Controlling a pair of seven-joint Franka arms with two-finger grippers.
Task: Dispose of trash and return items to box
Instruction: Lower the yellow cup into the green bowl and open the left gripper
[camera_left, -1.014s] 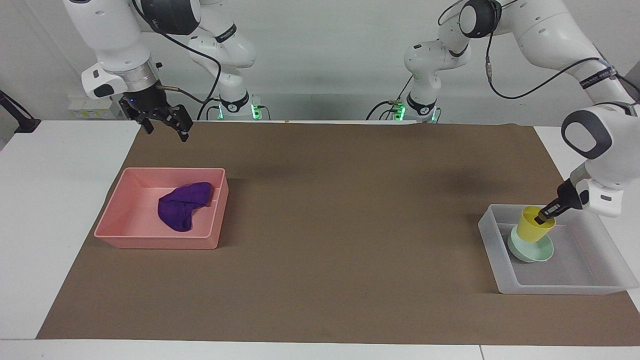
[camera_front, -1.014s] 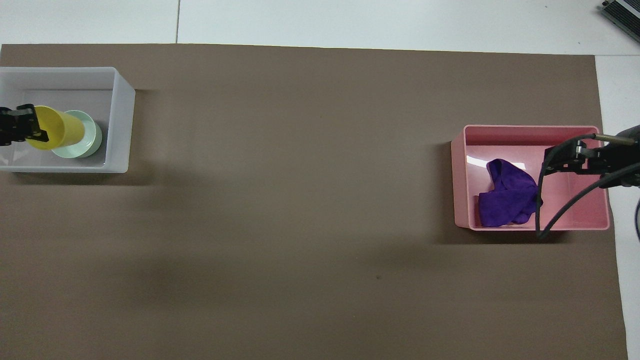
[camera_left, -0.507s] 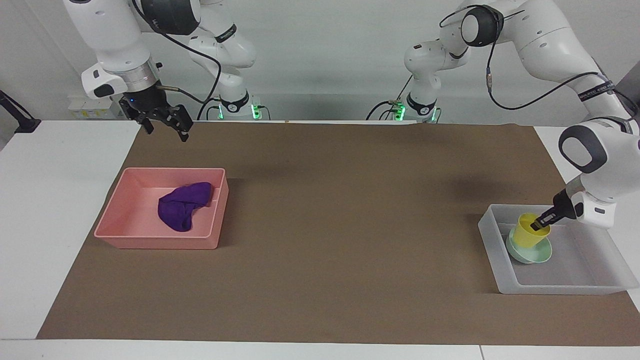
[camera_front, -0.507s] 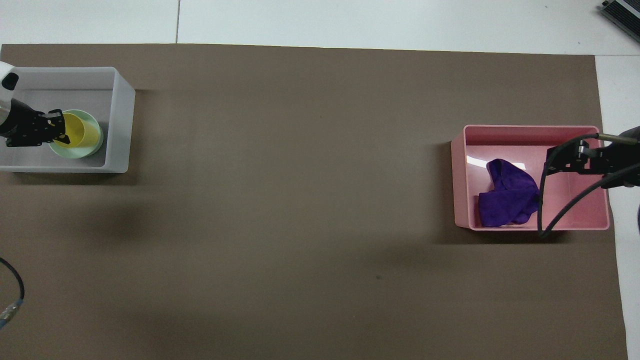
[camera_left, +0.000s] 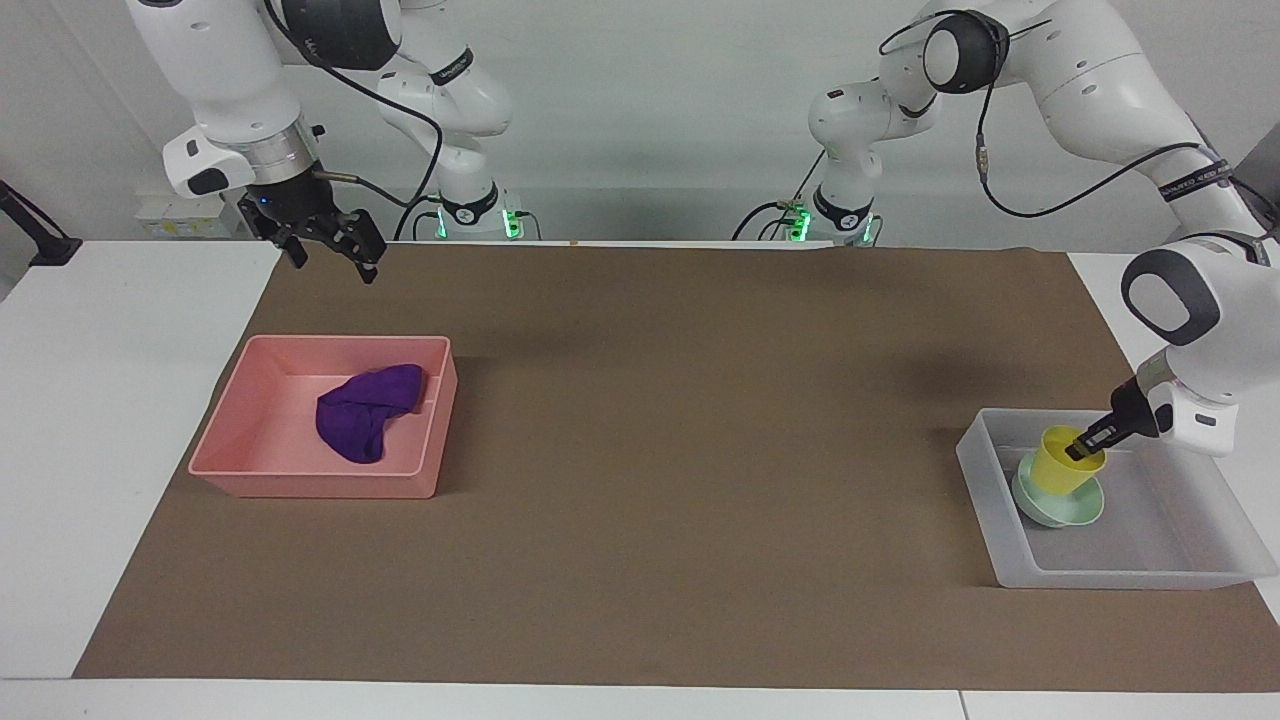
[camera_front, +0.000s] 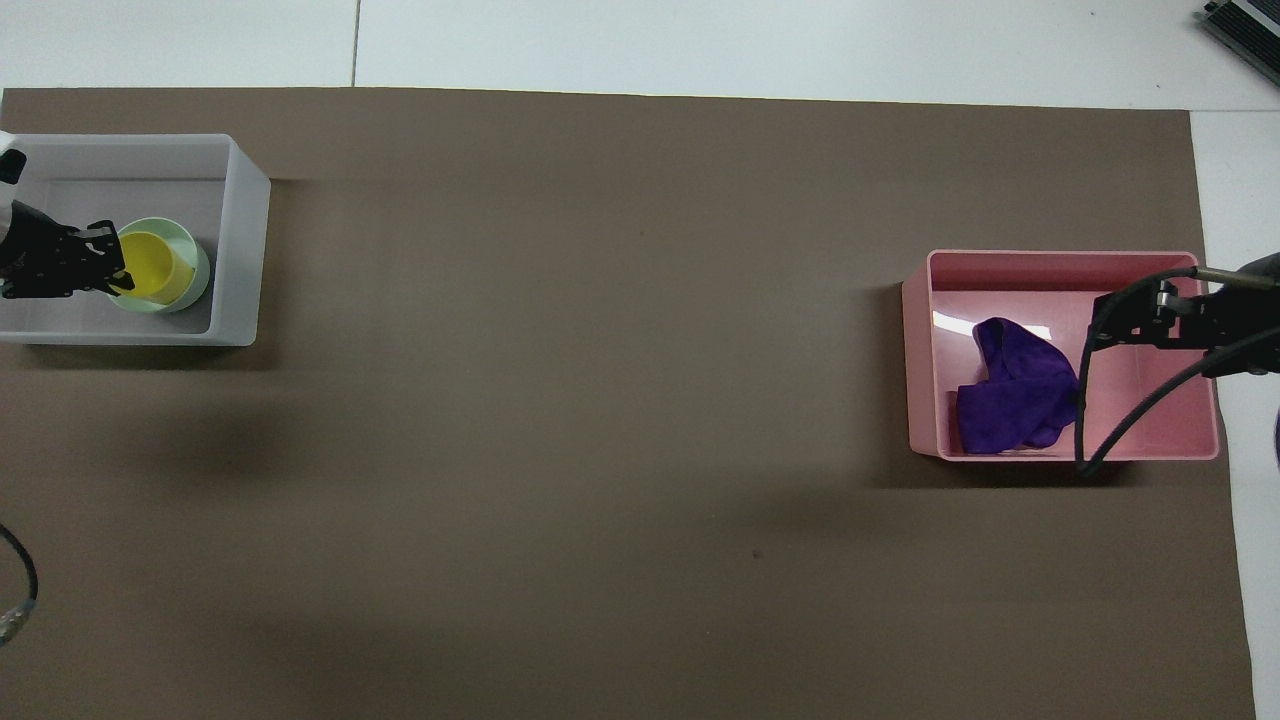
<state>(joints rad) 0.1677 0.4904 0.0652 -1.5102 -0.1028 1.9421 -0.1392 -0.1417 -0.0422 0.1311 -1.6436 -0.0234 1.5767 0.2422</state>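
The yellow cup (camera_left: 1062, 472) stands upright in the mint-green bowl (camera_left: 1060, 512), inside the translucent box (camera_left: 1130, 578) at the left arm's end of the table. My left gripper (camera_left: 1085, 447) is shut on the cup's rim; it shows the same in the overhead view (camera_front: 112, 272), with the cup (camera_front: 150, 268), bowl (camera_front: 197, 278) and box (camera_front: 240, 240). The purple cloth (camera_left: 362, 412) lies crumpled in the pink tray (camera_left: 310, 485). My right gripper (camera_left: 332, 258) hangs open and empty, high over the pink tray, waiting.
A brown mat (camera_left: 700, 450) covers most of the table, with white table surface (camera_left: 100, 400) at both ends. The right arm's black cable (camera_front: 1120, 420) hangs over the pink tray (camera_front: 1060, 262) and the cloth (camera_front: 1010, 395) in the overhead view.
My left gripper has lowered the yellow cup from a tilt to upright in the green bowl. The right arm has hardly moved.
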